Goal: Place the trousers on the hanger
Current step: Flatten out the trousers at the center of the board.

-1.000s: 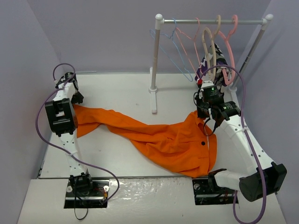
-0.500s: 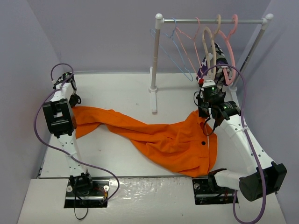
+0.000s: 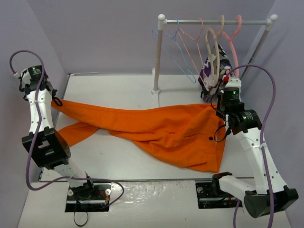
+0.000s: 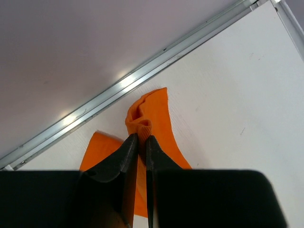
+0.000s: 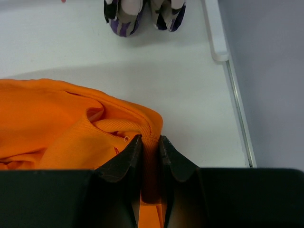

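The two pincers are holding the orange trousers up above the white worktop, stretched almost from its left edge to its right edge. The waist end is on the right, one leg is running taut to the left, and the other is slack nearer the front edge. That spread looks deliberate to me: drawn out long, the cloth should be easier to drape over a bar. The rack is standing along the far edge toward the right corner. The light-blue hanger is hanging at the left end of its rail, well apart from the trousers and not yet touched. The right pincer is clamping narrow on the waistband near the right edge. The left pincer is pinching the cuff of the taut leg by the left edge, jaws almost together with cloth between them. Holding both ends is, I'd judge, what is letting the arms lift the garment level toward the rail.
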